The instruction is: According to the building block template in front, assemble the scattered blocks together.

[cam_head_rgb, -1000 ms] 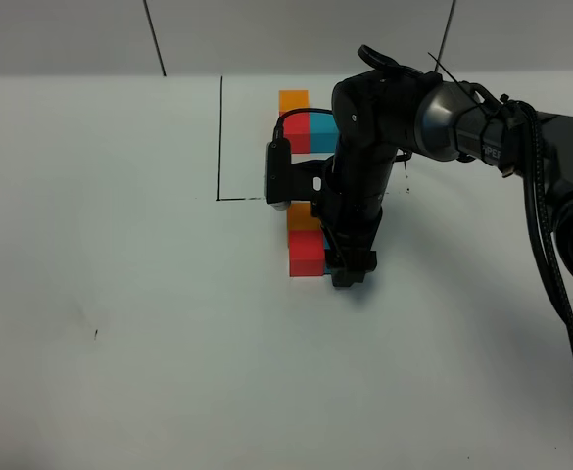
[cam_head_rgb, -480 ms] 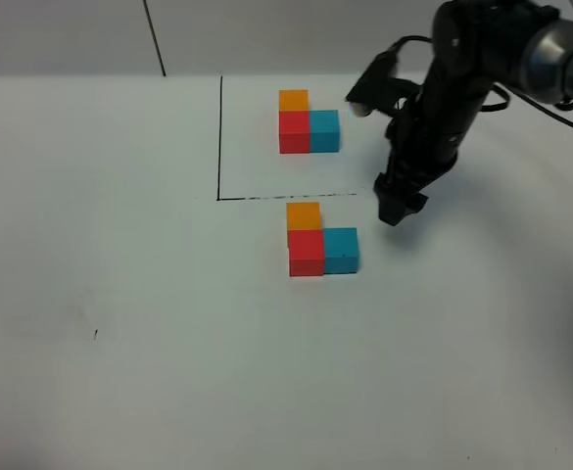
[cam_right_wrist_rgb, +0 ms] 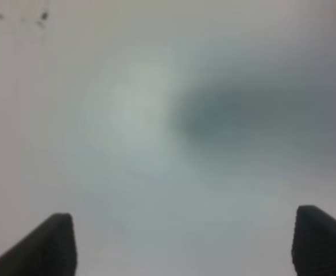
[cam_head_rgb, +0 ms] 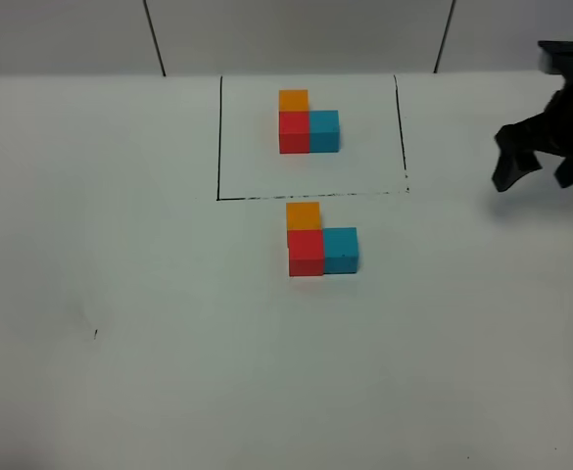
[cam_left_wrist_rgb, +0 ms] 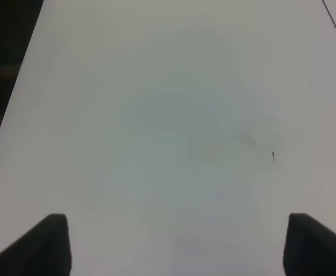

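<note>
White surface [cam_head_rgb: 119, 372] carries the building block template [cam_head_rgb: 308, 125] inside its black outline near the far edge, and the scattered blocks [cam_head_rgb: 320, 243] sit just outside that outline, touching in the same L. Assembly looks finished. Both tools are wide and empty: the right tool [cam_head_rgb: 539, 166] by the right edge, the left tool [cam_left_wrist_rgb: 176, 247] over bare surface.

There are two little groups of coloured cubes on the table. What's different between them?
The far group sits inside a drawn black outline; the near group lies outside it, just below its bottom line. The near group also looks slightly bigger, being closer to the camera. Both form the same L: orange behind red, blue to red's right.
</note>
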You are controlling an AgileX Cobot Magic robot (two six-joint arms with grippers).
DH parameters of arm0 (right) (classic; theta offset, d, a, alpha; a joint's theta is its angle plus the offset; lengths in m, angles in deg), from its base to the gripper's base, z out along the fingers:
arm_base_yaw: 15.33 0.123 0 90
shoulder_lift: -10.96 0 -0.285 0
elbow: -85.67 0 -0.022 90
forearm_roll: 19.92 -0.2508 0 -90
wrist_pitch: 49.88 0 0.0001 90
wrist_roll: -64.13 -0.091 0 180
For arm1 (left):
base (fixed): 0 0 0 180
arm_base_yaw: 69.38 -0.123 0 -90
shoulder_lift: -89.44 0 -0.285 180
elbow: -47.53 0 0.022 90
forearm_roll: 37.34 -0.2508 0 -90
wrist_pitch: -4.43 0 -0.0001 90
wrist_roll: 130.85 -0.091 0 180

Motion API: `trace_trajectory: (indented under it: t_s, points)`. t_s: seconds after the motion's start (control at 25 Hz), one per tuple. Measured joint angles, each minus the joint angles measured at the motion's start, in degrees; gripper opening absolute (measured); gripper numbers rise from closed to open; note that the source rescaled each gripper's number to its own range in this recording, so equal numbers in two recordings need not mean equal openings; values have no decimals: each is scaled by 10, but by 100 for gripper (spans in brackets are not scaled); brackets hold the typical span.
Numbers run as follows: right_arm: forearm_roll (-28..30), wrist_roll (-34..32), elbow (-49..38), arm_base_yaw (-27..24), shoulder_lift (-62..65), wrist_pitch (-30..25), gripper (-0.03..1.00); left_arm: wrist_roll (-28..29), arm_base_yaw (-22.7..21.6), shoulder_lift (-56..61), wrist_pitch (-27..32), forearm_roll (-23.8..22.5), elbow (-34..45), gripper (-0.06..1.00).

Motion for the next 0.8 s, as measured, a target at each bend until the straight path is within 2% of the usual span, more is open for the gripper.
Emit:
trace_trajectory:
  t_s: [0.32, 0.56, 0.8]
  points:
    - [32, -22, -149, -95, 166, 49, 72, 0, 0, 0, 0, 0, 0, 73]
    - [47, -36, -242, -106, 311, 67, 72, 0, 0, 0, 0, 0, 0, 73]
    - [50, -43, -313, -106, 462, 43, 72, 0, 0, 0, 0, 0, 0, 73]
